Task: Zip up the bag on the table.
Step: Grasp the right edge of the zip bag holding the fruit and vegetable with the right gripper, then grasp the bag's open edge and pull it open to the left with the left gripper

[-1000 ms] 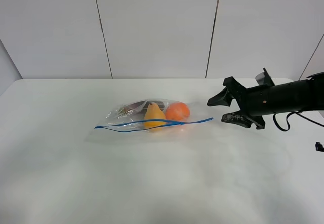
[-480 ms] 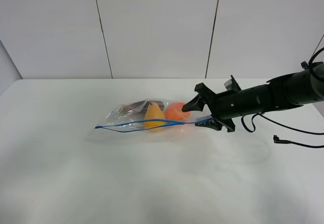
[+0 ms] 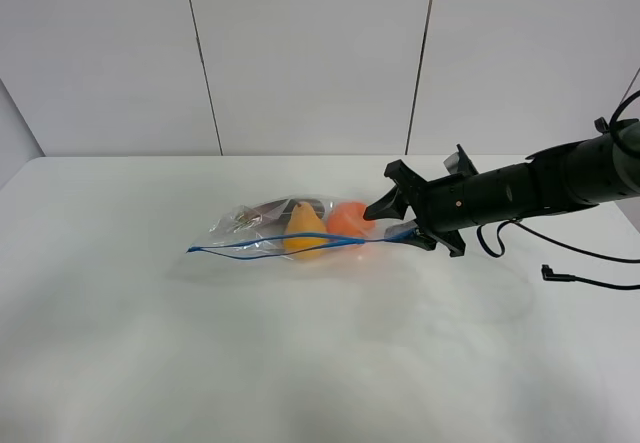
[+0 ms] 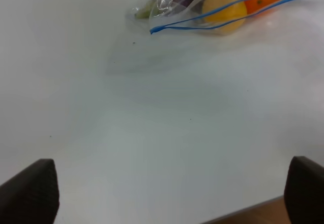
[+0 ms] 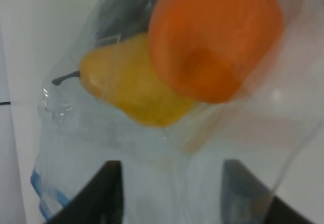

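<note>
From the high camera, the bag (image 3: 262,231) lay flat near the middle of the white surface (image 3: 300,363). Its blue zip strip (image 3: 250,247) ran along the near edge in two parted lines, and a yellow pear (image 3: 303,228), an orange (image 3: 347,220) and a dark item (image 3: 280,206) showed through the clear plastic. My right end effector (image 3: 390,225) reached in from the right with its jaws apart, straddling the bag's right-hand end; I could not tell whether either jaw pressed the plastic. In my left wrist view, my left end effector (image 4: 167,191) hung wide open over bare surface, well apart from the bag. In my right wrist view, crinkled plastic filled the frame with the pear and orange touching behind it. My two dark fingers (image 5: 109,193) showed blurred through the film, set apart, with the bag's edge between them.
</note>
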You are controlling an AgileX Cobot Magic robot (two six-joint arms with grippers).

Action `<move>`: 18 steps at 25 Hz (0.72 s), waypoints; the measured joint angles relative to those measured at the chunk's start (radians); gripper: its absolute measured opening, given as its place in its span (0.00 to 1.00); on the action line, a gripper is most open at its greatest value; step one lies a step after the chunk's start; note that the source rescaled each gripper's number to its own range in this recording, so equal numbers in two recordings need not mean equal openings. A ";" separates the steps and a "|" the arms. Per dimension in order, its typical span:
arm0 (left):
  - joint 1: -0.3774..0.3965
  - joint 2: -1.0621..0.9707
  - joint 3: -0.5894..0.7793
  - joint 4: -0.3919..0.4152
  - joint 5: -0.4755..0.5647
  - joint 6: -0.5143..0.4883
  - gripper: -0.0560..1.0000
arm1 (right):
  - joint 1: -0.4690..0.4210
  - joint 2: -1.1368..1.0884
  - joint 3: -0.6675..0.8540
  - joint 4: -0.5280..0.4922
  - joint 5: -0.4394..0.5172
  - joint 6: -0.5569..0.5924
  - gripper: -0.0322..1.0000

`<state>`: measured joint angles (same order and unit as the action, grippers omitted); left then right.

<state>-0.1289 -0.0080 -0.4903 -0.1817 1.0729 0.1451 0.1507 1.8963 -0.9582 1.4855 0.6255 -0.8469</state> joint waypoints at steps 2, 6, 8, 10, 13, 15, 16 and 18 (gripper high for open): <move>0.000 0.000 0.000 0.000 0.000 0.000 1.00 | 0.000 0.000 0.000 0.000 0.006 0.001 0.58; 0.000 0.000 0.000 0.000 0.000 0.000 1.00 | 0.000 0.000 0.000 -0.007 0.018 0.001 0.11; 0.000 0.000 0.000 0.000 0.000 0.000 1.00 | 0.000 0.000 0.000 -0.009 0.020 0.001 0.03; 0.000 0.000 0.000 0.000 0.000 0.000 1.00 | 0.000 0.000 0.000 -0.009 0.020 0.000 0.03; 0.000 0.000 0.000 0.000 0.000 0.000 1.00 | 0.000 0.000 0.000 -0.011 0.020 0.000 0.03; 0.000 0.000 0.000 0.000 0.000 0.000 1.00 | 0.000 0.000 0.000 -0.012 0.021 0.000 0.03; 0.000 0.000 0.000 0.000 0.000 0.000 1.00 | 0.000 0.000 0.000 -0.012 0.024 0.000 0.03; 0.000 0.000 0.000 0.000 0.000 0.000 1.00 | 0.000 0.000 0.000 -0.012 0.027 0.000 0.03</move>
<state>-0.1289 -0.0080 -0.4903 -0.1817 1.0729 0.1451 0.1507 1.8963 -0.9582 1.4736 0.6526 -0.8470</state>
